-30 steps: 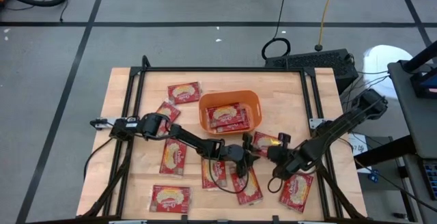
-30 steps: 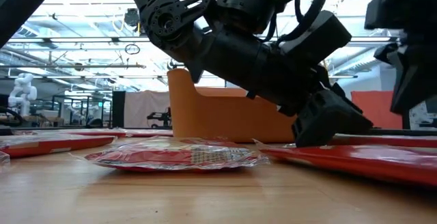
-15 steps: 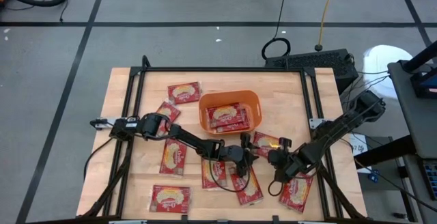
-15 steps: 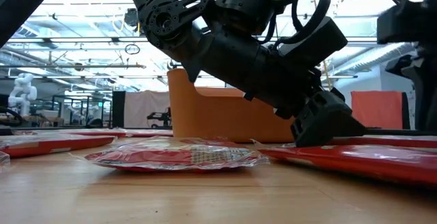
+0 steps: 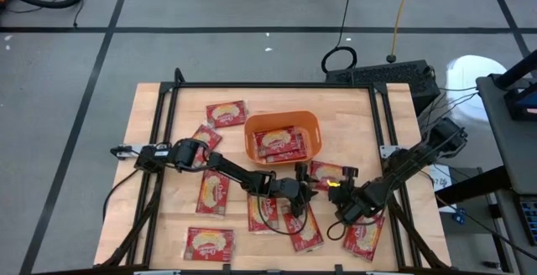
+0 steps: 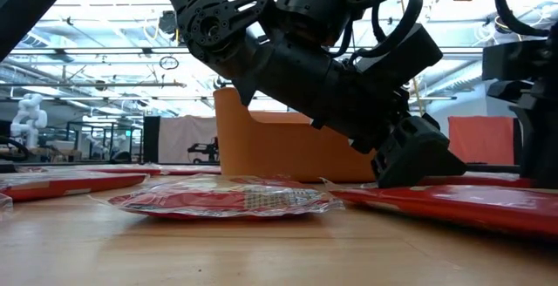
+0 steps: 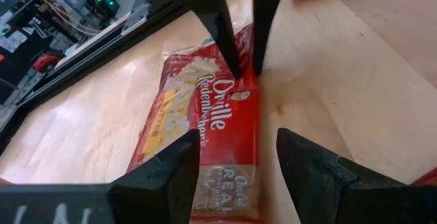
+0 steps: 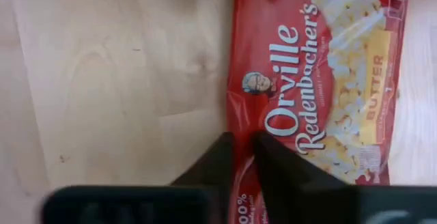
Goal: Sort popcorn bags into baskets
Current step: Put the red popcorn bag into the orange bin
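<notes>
Across a pale wooden tabletop (image 5: 168, 141) edged by a black frame, with grey floor marked by dark tape lines all round, red popcorn bags (image 5: 211, 243) lie scattered flat, and an orange basket (image 5: 282, 122) sits near the far middle with several packets already inside. From table height, a bright hall with ceiling trusses shows beyond the basket's orange wall (image 6: 288, 146), and one crinkled packet (image 6: 228, 200) lies flat in the foreground. Near the front middle, the left tool (image 5: 305, 186) hangs low over a packet (image 5: 302, 225) whose long axis runs roughly from left to right; its wrist camera shows its fingers (image 7: 164, 176) spread apart either side of that packet's (image 7: 205, 128) end, not touching it. That view reveals the right tool's (image 7: 239, 26) two thin fingers pinched nearly together on the packet's opposite end. The right wrist camera shows the same bag (image 8: 321, 80) lengthwise, its lettering running along the long side, with the right tool (image 8: 240, 157) closed over the packet's edge. Overhead, the right tool (image 5: 340, 193) sits just beside the left one, and another packet (image 5: 362, 236) lies under its arm.
</notes>
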{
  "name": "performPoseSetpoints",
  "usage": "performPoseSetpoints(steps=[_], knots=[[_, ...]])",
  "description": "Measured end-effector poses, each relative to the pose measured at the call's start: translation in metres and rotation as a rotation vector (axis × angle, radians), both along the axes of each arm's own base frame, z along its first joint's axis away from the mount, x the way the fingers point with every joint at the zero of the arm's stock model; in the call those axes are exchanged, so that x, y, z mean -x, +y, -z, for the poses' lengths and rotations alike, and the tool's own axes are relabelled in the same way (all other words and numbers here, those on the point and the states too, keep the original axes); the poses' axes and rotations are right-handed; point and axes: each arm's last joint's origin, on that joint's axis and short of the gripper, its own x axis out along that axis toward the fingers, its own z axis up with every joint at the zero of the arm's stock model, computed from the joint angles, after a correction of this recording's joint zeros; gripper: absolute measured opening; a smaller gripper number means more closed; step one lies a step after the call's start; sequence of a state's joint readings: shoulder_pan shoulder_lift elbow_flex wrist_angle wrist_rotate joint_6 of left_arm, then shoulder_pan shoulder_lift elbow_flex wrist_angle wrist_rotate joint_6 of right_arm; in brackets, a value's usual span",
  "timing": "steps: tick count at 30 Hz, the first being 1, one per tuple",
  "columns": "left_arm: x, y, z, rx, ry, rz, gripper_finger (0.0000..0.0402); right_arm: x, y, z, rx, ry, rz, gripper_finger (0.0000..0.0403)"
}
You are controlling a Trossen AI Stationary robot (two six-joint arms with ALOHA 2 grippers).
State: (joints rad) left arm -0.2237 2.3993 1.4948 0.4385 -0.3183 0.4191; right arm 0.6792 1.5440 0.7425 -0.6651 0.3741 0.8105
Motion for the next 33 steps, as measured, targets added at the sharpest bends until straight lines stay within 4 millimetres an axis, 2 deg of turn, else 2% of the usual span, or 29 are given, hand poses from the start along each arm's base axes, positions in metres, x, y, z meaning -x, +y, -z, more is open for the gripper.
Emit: performPoseSetpoints(steps=[2,6,17,23,26,33], knots=[[0.0,0.0,0.0,0.0,-0.001,0.001,0.02,0.0,0.0,0.0,0.005,-0.001,0.001,0.001],[-0.001,0.0,-0.001,-0.013,-0.02,0.012,0.02,0.0,-0.002,-0.004,-0.02,-0.013,0.02,0.0005],[-0.006,0.018,-0.002,-0.062,-0.027,0.049,0.02,0.004,-0.018,-0.046,-0.174,-0.152,0.056,0.0],[-0.006,0.023,-0.002,-0.075,-0.023,0.042,0.0197,0.004,-0.024,-0.059,-0.234,-0.207,0.038,0.0],[-0.007,0.023,-0.003,-0.092,-0.03,0.049,0.017,0.004,-0.026,-0.063,-0.275,-0.21,0.045,0.0],[-0.007,0.016,-0.006,-0.095,-0.066,0.054,0.0053,0.006,-0.029,-0.069,-0.283,-0.235,0.052,0.0]])
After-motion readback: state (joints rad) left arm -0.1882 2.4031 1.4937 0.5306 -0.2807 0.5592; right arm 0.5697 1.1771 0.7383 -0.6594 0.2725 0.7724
